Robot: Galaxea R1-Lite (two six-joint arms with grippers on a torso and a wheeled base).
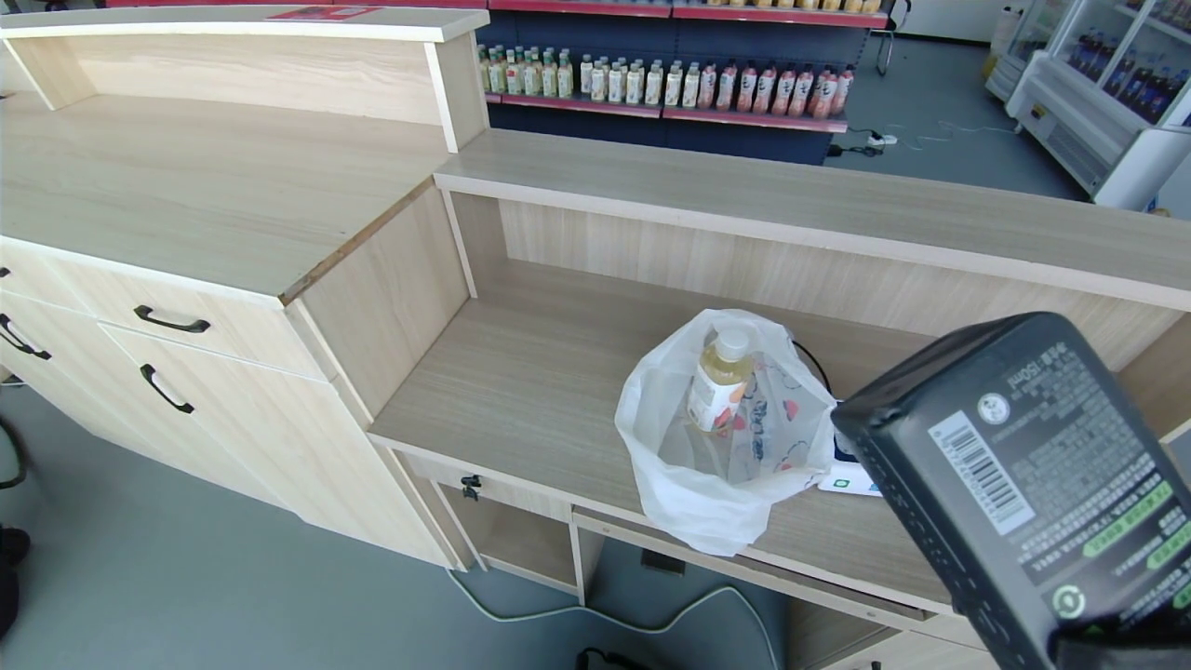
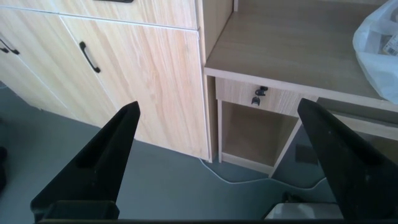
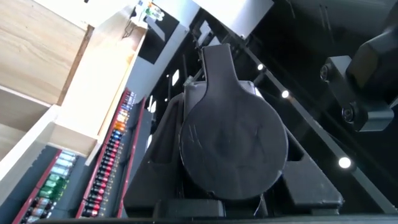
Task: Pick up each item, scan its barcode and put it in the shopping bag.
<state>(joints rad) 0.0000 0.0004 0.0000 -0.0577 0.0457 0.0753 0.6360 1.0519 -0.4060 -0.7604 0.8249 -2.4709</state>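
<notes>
black pack (image 1: 1023, 484) in grasp of r gripper (image 3: 227, 162), right of bag (image 1: 651, 447); l gripper (image 2: 217, 109) wide

We find the head camera high, looking down on the counter (image 1: 521, 391) and shopping bag (image 1: 651, 437). The left wrist camera, low, faces both beyond its spread jaws. The right wrist camera tilts upward, black package (image 1: 1014, 465) close between its jaws.

A bottle (image 1: 721, 381) stands in the shopping bag (image 1: 670, 484) on the counter (image 1: 530, 381); the package (image 1: 1023, 475) is right of it, drinks shelves (image 1: 670, 84) behind
</notes>
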